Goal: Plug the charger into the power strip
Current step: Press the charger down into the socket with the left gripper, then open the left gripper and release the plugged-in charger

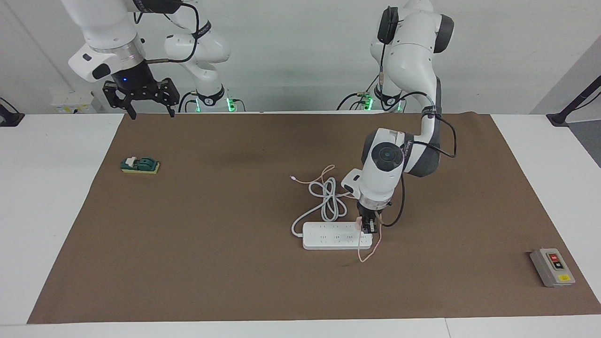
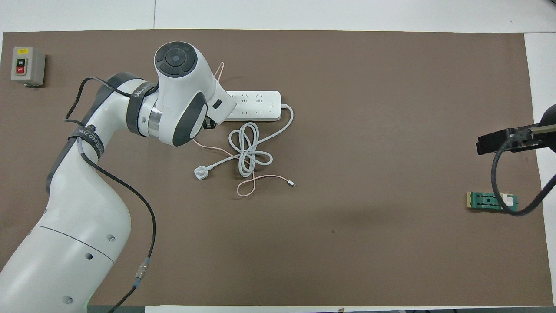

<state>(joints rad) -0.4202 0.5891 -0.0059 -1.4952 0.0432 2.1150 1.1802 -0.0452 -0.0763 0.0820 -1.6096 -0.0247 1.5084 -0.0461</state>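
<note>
Charger (image 1: 360, 222) on power strip (image 1: 335, 236) end, coiled cord (image 1: 327, 199) nearer the robots

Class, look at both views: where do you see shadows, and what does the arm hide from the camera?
Facing view: soft, even light; a faint shadow lies on the brown mat, nearer the robots than the power strip. Overhead view: the left arm hides the left gripper, the charger and one end of the strip.

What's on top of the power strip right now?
On the power strip, at its end toward the left arm, the left gripper holds the pink charger against the sockets. The prongs are covered, so whether they are seated cannot be seen.
</note>
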